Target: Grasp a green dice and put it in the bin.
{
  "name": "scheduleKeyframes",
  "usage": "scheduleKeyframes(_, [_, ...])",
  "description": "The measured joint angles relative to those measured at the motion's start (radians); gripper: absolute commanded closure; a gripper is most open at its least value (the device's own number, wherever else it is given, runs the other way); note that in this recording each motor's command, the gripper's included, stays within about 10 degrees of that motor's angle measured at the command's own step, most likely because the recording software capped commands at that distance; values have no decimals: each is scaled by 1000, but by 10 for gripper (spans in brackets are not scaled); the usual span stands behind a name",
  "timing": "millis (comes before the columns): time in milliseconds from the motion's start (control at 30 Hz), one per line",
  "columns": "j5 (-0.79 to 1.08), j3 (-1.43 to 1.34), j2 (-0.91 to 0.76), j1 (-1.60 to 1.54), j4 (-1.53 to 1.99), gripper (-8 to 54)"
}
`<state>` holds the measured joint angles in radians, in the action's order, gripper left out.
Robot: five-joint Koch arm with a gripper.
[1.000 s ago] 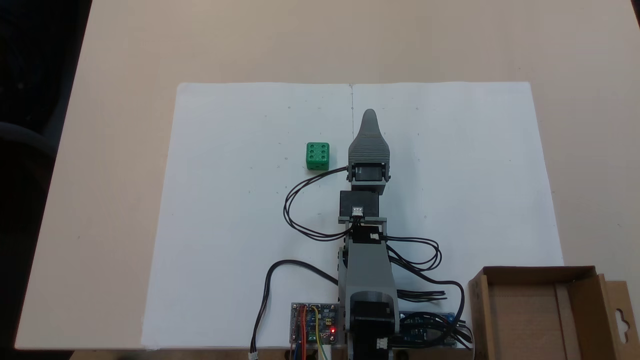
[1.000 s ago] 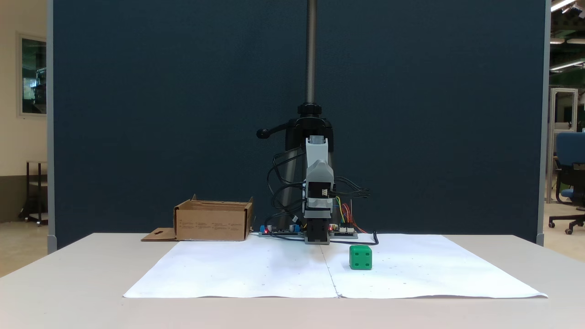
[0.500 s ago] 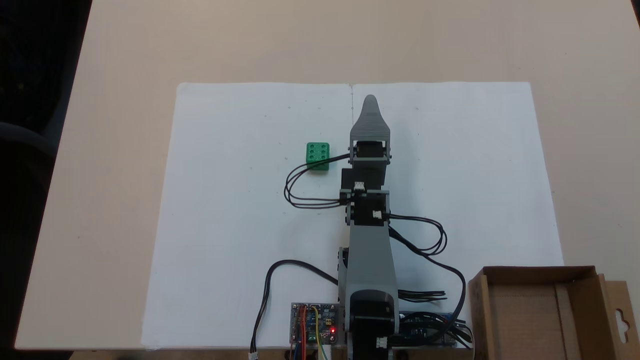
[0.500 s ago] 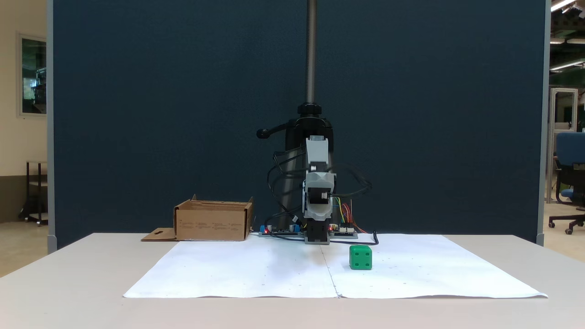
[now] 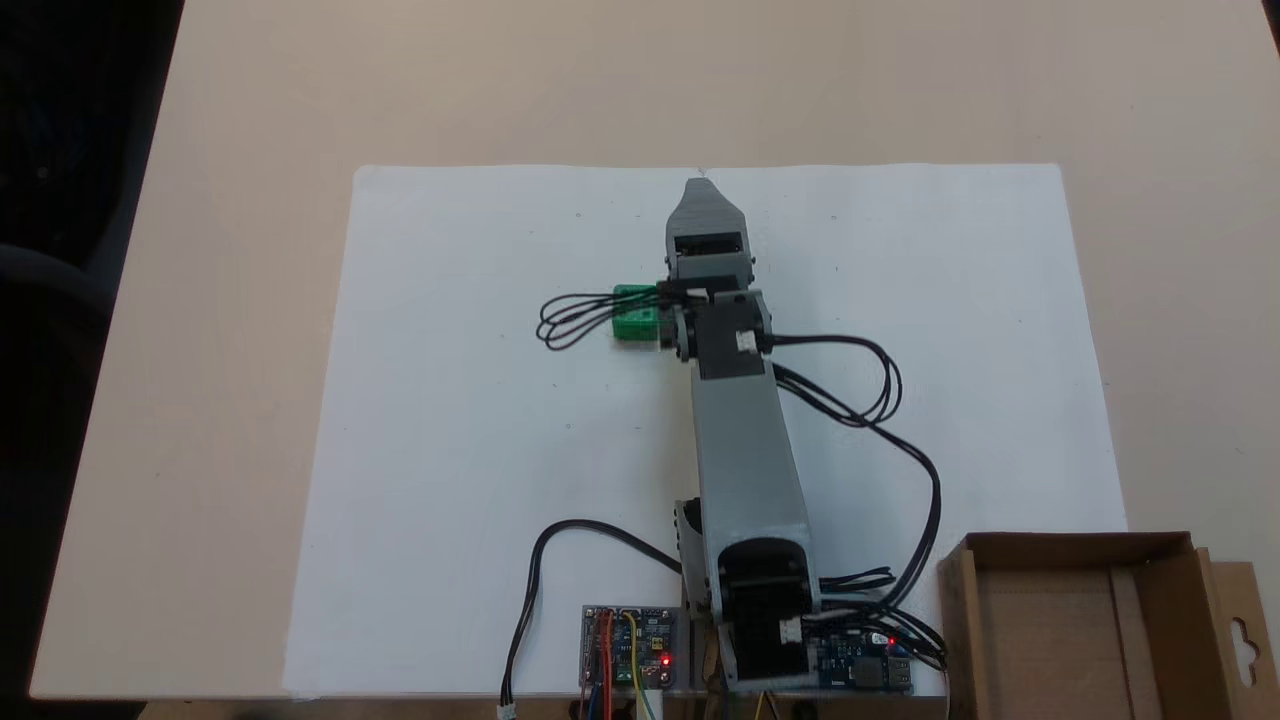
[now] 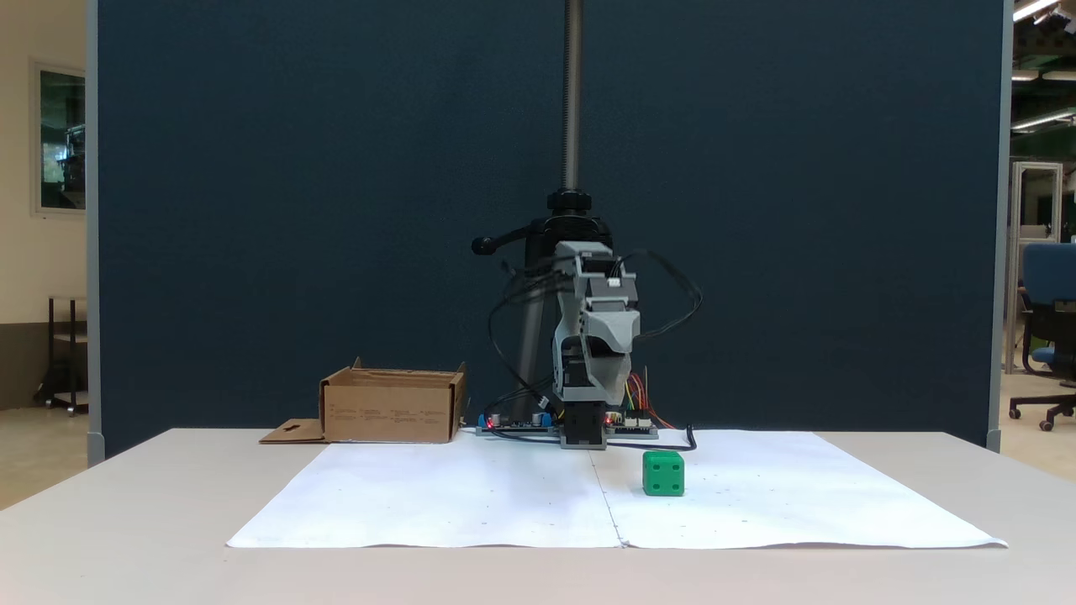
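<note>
The green dice (image 5: 633, 322) rests on the white paper, left of the arm's wrist in a fixed view from above, with black cables and the wrist covering part of it. From the front it (image 6: 663, 472) stands free on the paper, well below the arm. My gripper (image 5: 697, 188) reaches past the dice toward the paper's far edge and hangs high above the table (image 6: 609, 363). Its jaws lie one behind the other, so their state is unclear. The brown cardboard bin (image 5: 1075, 542) sits beside the arm's base (image 6: 391, 412) and holds nothing visible.
Two circuit boards (image 5: 628, 648) with lit red LEDs and looping black cables (image 5: 880, 400) lie around the arm's base. A white paper sheet (image 5: 450, 450) covers the table's middle. A camera stand pole (image 6: 572, 101) rises behind the arm before a dark blue partition.
The arm has stretched farther out and swung slightly left in the view from above, so the wrist and cables now overlap the dice. The dice has not moved.
</note>
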<state>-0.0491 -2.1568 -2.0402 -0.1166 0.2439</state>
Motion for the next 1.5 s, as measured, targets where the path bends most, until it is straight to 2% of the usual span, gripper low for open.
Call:
scheduleKeyframes(300, [-138,258,238,-2,440,47])
scheduleKeyframes(533, [-224,353,250,-80,733,47])
scheduleKeyframes(1067, [-360,463,477,-169,750,28])
scheduleKeyframes(1500, [-382,463,549,-210,726,12])
